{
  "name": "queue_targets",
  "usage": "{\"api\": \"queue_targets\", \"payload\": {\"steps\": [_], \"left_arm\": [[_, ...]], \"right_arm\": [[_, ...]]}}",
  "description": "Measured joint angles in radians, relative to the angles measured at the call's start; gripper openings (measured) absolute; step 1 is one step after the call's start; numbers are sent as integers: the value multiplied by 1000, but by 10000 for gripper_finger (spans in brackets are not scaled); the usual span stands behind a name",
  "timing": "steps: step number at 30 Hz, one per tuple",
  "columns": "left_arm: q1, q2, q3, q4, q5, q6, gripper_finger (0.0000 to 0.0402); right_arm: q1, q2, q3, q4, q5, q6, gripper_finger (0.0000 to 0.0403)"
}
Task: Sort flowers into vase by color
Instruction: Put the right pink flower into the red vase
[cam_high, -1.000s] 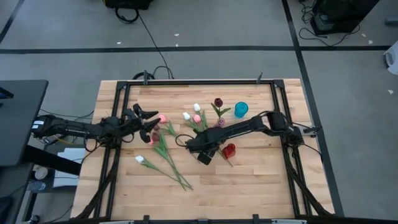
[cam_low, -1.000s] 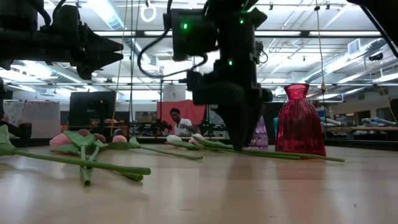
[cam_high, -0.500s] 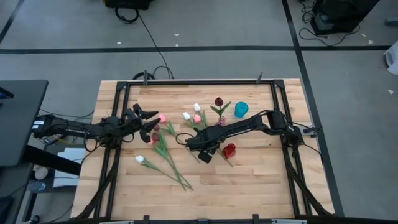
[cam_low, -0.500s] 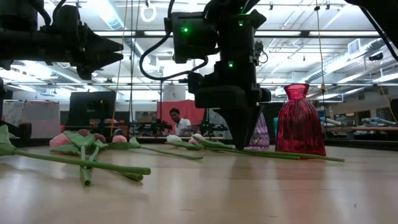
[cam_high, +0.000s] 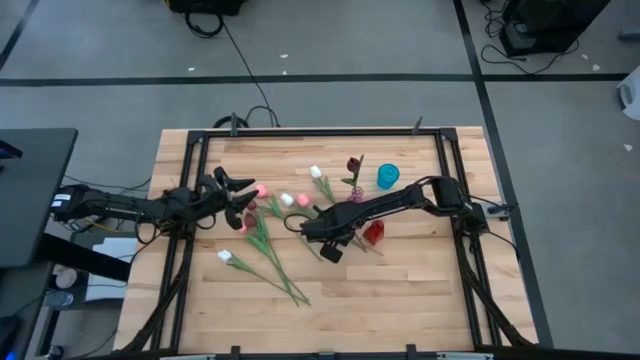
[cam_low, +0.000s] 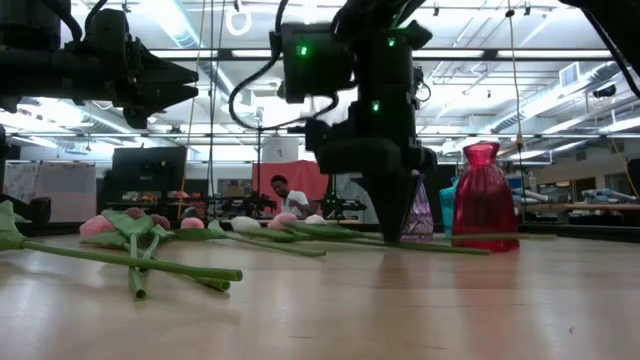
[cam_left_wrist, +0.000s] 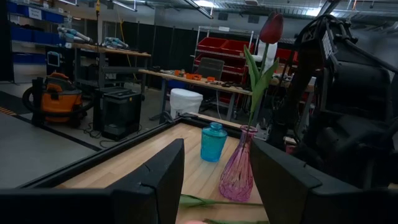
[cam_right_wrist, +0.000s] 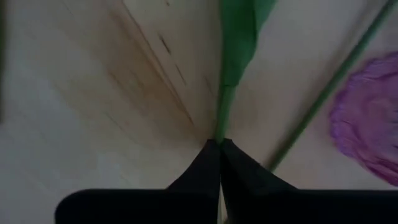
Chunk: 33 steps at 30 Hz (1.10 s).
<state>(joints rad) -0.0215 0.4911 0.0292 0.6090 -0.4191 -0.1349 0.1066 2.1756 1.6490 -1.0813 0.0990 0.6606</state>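
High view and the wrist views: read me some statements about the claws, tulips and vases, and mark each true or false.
1. The right claw is shut on a green stem. True.
2. The left claw grips a pink tulip. False: it is open and holds nothing, at the table's left side.
3. A maroon tulip stands in the pink glass vase. True.
4. A white tulip stands in the teal vase. False: no flower shows in it.
5. The red vase lies on its side. False: it stands upright.
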Motion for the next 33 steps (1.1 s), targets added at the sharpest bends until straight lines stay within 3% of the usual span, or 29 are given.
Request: {"api": "queue_targets", "payload": {"steps": [11, 18, 25, 29, 33], "left_arm": [[0, 0, 0, 0, 0, 0, 188], [0, 0, 0, -1, 0, 0, 188], [0, 0, 0, -1, 0, 0, 188], [0, 0, 0, 0, 0, 0, 188], [0, 0, 0, 0, 0, -1, 188]], "right_arm": [[34, -131, 2, 47, 110, 10, 10], [112, -280, 1, 254, 198, -96, 10], [250, -458, 0, 416, 465, -271, 10], [298, -551, -82, 466, 564, -297, 10], [307, -679, -263, 593, 605, -299, 10]]}}
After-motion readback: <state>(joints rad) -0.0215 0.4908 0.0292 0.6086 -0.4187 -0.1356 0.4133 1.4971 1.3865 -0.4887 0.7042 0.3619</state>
